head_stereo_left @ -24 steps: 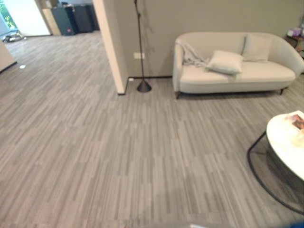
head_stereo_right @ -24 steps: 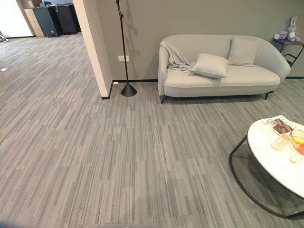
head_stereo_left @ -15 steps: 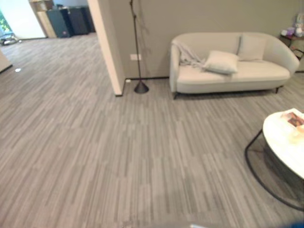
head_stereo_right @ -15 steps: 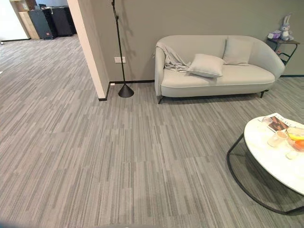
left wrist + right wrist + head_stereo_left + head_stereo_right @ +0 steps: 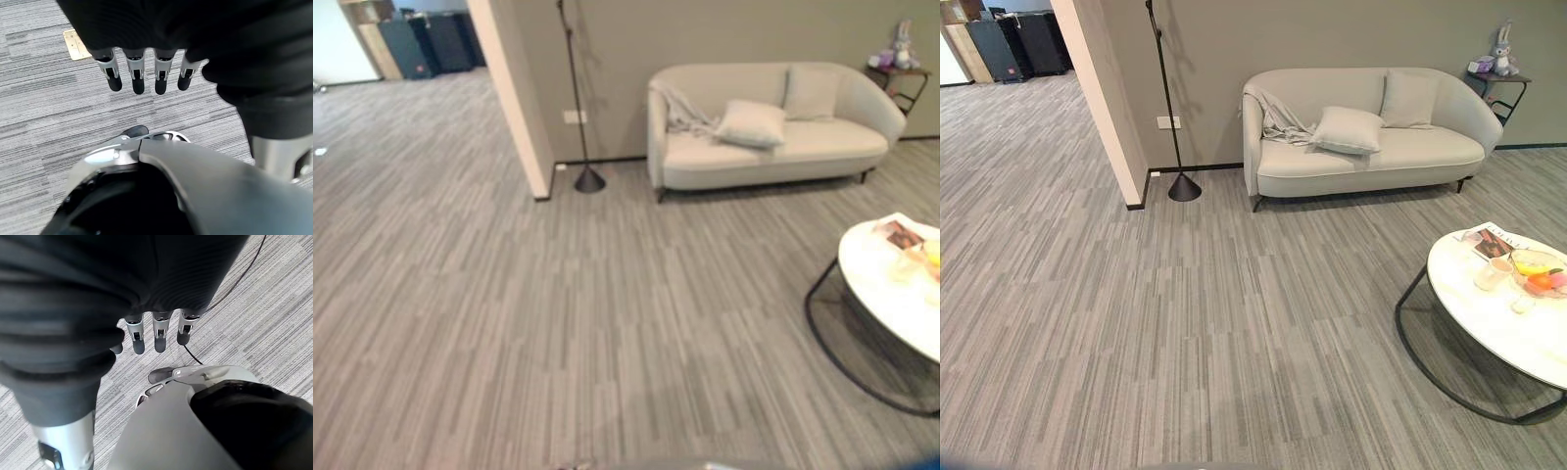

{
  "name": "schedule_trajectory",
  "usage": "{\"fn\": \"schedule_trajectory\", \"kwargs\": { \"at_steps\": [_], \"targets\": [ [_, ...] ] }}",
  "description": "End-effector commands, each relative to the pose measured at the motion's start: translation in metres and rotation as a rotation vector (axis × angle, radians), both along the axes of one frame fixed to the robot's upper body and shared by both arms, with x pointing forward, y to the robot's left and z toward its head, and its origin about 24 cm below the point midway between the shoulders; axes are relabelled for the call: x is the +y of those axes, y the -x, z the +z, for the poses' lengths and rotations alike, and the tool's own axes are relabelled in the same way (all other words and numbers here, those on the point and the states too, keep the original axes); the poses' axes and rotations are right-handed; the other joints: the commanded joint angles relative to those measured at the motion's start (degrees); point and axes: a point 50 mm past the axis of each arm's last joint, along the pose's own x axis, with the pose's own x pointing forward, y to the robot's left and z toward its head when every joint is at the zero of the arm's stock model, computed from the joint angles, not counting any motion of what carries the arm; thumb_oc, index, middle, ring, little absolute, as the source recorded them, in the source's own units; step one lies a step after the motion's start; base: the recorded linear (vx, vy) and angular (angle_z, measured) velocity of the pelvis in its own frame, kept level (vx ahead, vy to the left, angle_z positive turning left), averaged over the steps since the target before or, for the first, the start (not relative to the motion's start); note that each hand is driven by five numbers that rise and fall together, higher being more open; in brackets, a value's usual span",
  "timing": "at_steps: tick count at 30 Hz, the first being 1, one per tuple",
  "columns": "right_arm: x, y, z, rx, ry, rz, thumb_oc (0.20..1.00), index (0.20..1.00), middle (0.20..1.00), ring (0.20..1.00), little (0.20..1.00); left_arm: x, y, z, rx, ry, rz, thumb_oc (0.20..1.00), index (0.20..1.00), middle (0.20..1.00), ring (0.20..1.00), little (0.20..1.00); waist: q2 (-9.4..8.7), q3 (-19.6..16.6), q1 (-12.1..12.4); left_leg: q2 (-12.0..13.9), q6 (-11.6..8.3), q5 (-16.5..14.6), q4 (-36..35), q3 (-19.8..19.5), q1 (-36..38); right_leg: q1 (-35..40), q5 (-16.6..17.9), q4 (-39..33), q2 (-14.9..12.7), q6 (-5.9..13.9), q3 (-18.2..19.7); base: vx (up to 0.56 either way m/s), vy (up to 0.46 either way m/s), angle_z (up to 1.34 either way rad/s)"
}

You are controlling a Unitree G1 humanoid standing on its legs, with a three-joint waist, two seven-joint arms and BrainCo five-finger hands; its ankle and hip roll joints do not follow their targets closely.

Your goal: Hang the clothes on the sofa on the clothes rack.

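Left hand [image 5: 142,73] is hanging with fingers [image 5: 137,78] straight and relaxed, pointing down, holding nothing. Right hand [image 5: 156,333] is hanging likewise, fingers [image 5: 160,335] straight in a row, thumb [image 5: 159,376] apart from them, nothing in its grasp.

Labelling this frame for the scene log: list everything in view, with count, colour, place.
sofa: 1, cream, against the far wall
garment: 1, light grey, draped over the sofa's left arm
cushions: 2, cream, on the sofa seat
floor lamp: 1, black, left of the sofa by the wall corner
side table: 1, dark, right of the sofa, toy rabbit on top
coffee table: 1, white round top on a black frame, near right; holds a magazine, a cup and a fruit bowl
cabinets: dark, far left
left hand: fingers straight, over carpet, holding nothing
right hand: fingers straight, over carpet, holding nothing
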Motion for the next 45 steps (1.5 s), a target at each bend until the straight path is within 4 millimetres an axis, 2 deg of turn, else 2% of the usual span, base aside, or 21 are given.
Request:
{"fn": "schedule_trajectory", "kwargs": {
  "at_steps": [1,25,28,29,30,32,34,35,36,37,38,39,40,41,43,44,45],
  "targets": [
    [0.011,-0.024,0.000,-0.025,-0.029,0.052,1.000,1.000,1.000,1.000,1.000,-0.031,-0.009,-0.004,0.028,0.057,-0.093,1.000,1.000,1.000,1.000,1.000,0.89,0.59,-0.38,3.15,-3.36,1.55,-0.19,0.20,0.75,-1.27,-0.05,0.40,-1.90,3.44,-2.60,0.00,0.000,0.00],
    [0.012,-0.025,0.000,-0.038,-0.046,-0.002,1.000,1.000,1.000,1.000,1.000,-0.023,-0.013,-0.003,0.026,0.023,-0.105,1.000,1.000,1.000,1.000,1.000,0.48,1.62,-1.02,3.14,-3.39,0.62,0.93,-0.32,0.13,-1.46,-0.60,0.55,-1.36,3.05,-2.27,0.01,-0.012,0.00],
    [0.012,-0.028,0.001,-0.047,-0.050,-0.036,1.000,1.000,1.000,1.000,1.000,-0.019,-0.016,-0.002,0.019,0.014,-0.090,1.000,1.000,1.000,1.000,1.000,0.02,3.52,-1.36,4.72,-4.26,-0.67,10.18,-0.40,-3.89,-1.73,-1.82,1.17,-0.83,1.73,-0.81,0.01,-0.138,0.00],
    [0.011,-0.027,0.001,-0.048,-0.053,-0.055,1.000,1.000,1.000,1.000,1.000,-0.016,-0.015,-0.002,0.023,0.007,-0.079,1.000,1.000,1.000,1.000,1.000,-0.24,4.62,-1.28,6.47,-5.16,1.14,17.67,-1.03,-7.52,-1.37,-2.42,1.23,-0.13,0.58,-0.18,0.11,-0.290,-0.19],
    [0.007,-0.026,0.001,-0.046,-0.043,-0.088,1.000,1.000,1.000,1.000,1.000,-0.012,-0.007,-0.002,0.051,-0.004,-0.057,1.000,1.000,1.000,1.000,1.000,-0.93,6.78,-0.55,9.25,-6.05,9.78,33.13,-4.64,-15.19,-0.20,-3.44,1.10,1.32,-1.70,0.53,0.10,-0.248,-0.44],
    [0.003,-0.023,0.002,-0.035,-0.033,-0.101,1.000,1.000,1.000,1.000,1.000,-0.010,-0.005,-0.002,0.063,-0.009,-0.049,1.000,1.000,1.000,1.000,1.000,-1.01,7.23,-0.52,9.26,-5.78,10.58,35.30,-5.98,-18.37,-0.02,-3.74,1.14,1.68,-2.08,0.64,0.16,-0.106,-0.44],
    [-0.002,-0.020,0.002,-0.024,-0.021,-0.117,1.000,1.000,1.000,1.000,1.000,-0.010,0.003,-0.002,0.092,-0.002,-0.029,1.000,1.000,1.000,1.000,1.000,-1.38,7.18,0.14,7.76,-4.35,8.56,32.76,-6.19,-22.20,0.80,-4.64,0.89,1.69,-1.74,2.22,0.28,0.048,-0.39],
    [-0.002,-0.016,0.002,-0.012,-0.021,-0.114,1.000,1.000,1.000,1.000,1.000,-0.011,0.009,-0.003,0.113,0.004,-0.022,1.000,1.000,1.000,1.000,1.000,-1.36,7.01,0.68,7.02,-3.67,7.56,28.58,-6.38,-23.51,1.16,-5.36,0.84,1.75,-1.34,3.24,0.21,0.078,-0.39],
    [-0.002,-0.016,0.002,-0.012,-0.021,-0.114,1.000,1.000,1.000,1.000,1.000,-0.011,0.009,-0.003,0.113,0.004,-0.022,1.000,1.000,1.000,1.000,1.000,-1.41,7.01,0.75,6.97,-3.64,7.56,28.47,-6.26,-23.39,1.18,-5.37,0.85,1.67,-1.31,3.31,0.40,0.138,-0.51],
    [-0.002,-0.012,0.002,0.002,-0.023,-0.109,1.000,1.000,1.000,1.000,1.000,-0.013,0.016,-0.003,0.138,0.011,-0.031,1.000,1.000,1.000,1.000,1.000,-0.97,6.71,1.89,5.85,-3.38,8.51,17.90,-7.12,-24.66,2.45,-7.00,0.74,2.26,-0.52,4.52,0.44,0.140,-0.50],
    [-0.001,-0.010,0.002,0.009,-0.023,-0.097,1.000,1.000,1.000,1.000,1.000,-0.014,0.016,-0.003,0.141,0.012,-0.038,1.000,1.000,1.000,1.000,1.000,-0.38,6.54,2.66,5.64,-4.01,10.82,11.00,-8.11,-25.34,3.48,-8.04,0.69,3.07,-0.22,5.02,0.79,0.225,-0.63],
    [0.000,-0.010,0.001,0.016,-0.017,-0.038,1.000,1.000,1.000,1.000,1.000,-0.015,0.013,-0.004,0.131,0.013,-0.048,1.000,1.000,1.000,1.000,1.000,-0.36,6.89,4.28,5.54,-4.44,12.86,1.12,-8.89,-27.50,5.75,-10.75,1.33,3.94,-0.03,6.28,0.53,0.136,-0.35],
    [0.000,-0.010,0.001,0.016,-0.017,-0.038,1.000,1.000,1.000,1.000,1.000,-0.015,0.013,-0.004,0.131,0.013,-0.048,1.000,1.000,1.000,1.000,1.000,-0.42,6.92,4.31,5.48,-4.43,12.94,0.93,-8.81,-27.34,5.79,-10.79,1.37,3.87,-0.01,6.30,0.57,0.142,-0.08],
    [0.002,-0.014,0.001,0.015,-0.012,0.027,1.000,1.000,1.000,1.000,1.000,-0.015,0.010,-0.003,0.121,0.009,-0.054,1.000,1.000,1.000,1.000,1.000,-0.73,6.97,5.18,5.96,-4.69,13.21,-1.98,-8.46,-29.66,7.14,-12.48,1.68,4.49,-0.09,7.31,0.42,0.102,-0.05],
    [0.006,-0.023,0.001,0.005,-0.008,0.158,1.000,1.000,1.000,1.000,1.000,-0.012,0.008,-0.003,0.108,-0.005,-0.043,1.000,1.000,1.000,1.000,1.000,-1.55,6.82,6.53,7.04,-4.81,12.86,-2.88,-7.65,-33.03,9.62,-15.51,2.64,4.92,-0.22,9.32,0.71,0.220,-0.56],
    [0.010,-0.029,0.001,-0.004,-0.008,0.236,1.000,1.000,1.000,1.000,1.000,-0.009,0.008,-0.002,0.104,-0.016,-0.027,1.000,1.000,1.000,1.000,1.000,-2.25,6.50,7.92,8.13,-4.60,13.48,-2.67,-6.86,-33.84,10.77,-17.27,3.59,4.85,-0.24,10.85,1.10,0.401,-1.03],
    [0.017,-0.030,0.000,-0.001,-0.025,0.378,1.000,1.000,1.000,1.000,1.000,0.001,0.020,-0.001,0.127,-0.029,0.016,1.000,1.000,1.000,1.000,1.000,-3.14,5.17,10.24,9.20,-3.30,16.08,-1.61,-5.95,-32.35,12.35,-19.84,6.62,4.93,0.06,12.84,0.83,0.298,-1.25]
  ]
}}
